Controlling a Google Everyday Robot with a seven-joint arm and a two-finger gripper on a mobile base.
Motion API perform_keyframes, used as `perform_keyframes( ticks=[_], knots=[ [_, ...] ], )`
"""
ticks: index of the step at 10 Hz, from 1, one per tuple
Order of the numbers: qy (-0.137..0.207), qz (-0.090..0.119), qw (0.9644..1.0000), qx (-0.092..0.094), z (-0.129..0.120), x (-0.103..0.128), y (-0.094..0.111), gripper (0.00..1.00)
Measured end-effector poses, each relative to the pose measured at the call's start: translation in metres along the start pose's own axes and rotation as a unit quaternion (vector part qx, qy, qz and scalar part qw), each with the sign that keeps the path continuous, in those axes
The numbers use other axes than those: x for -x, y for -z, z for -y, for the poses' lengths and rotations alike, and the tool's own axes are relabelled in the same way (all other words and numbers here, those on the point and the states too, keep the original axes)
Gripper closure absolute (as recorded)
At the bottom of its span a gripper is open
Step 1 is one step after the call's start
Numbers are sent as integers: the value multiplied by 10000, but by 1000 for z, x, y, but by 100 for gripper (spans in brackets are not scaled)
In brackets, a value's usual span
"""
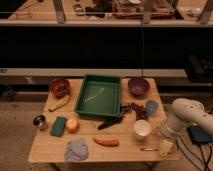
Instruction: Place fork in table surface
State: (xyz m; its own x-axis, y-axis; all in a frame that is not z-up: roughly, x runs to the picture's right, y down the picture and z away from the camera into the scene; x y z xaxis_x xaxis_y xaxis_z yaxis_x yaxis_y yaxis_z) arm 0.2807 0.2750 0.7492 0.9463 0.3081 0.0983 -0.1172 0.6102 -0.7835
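1. The landmark is the green rectangular plastic tray (pixel 100 77) in the middle of the light wooden table (pixel 125 152). All places below are given from this tray.

2. The white robot arm (pixel 186 117) comes in from the right of the tray. Its gripper (pixel 165 148) is low over the table's corner, far to the front-right of the tray.

3. A thin pale metal piece (pixel 149 148), which I take for the fork, lies flat front-right of the tray, just beside the gripper. Whether the gripper holds its end or has let it go, I cannot tell.

4. A pale streak inside the tray may be a reflection or another utensil. I cannot say which.

5. I judge the step in hand to be the release of the fork on the bare wood.

6. To do it well, the fork should rest with its full length on the table before the gripper lets go, so it does not drop or bounce.

7. The spot is close to the table edge farthest from the tray. It is safer to keep the fork a little toward the tray.

8. The white round paper cup (pixel 142 129) stands between the tray and the gripper, and the orange carrot (pixel 106 142) lies in front of the tray. The gripper should go straight up, not sideways, to avoid the cup.
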Motion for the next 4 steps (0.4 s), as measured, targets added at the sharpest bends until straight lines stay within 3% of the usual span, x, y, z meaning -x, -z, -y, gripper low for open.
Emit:
perform_keyframes(
  ticks=[2,4],
  knots=[
    [10,69,9995,-320,3,-2,27,20],
    [-51,138,9990,-424,11,-9,42,20]
  ],
)
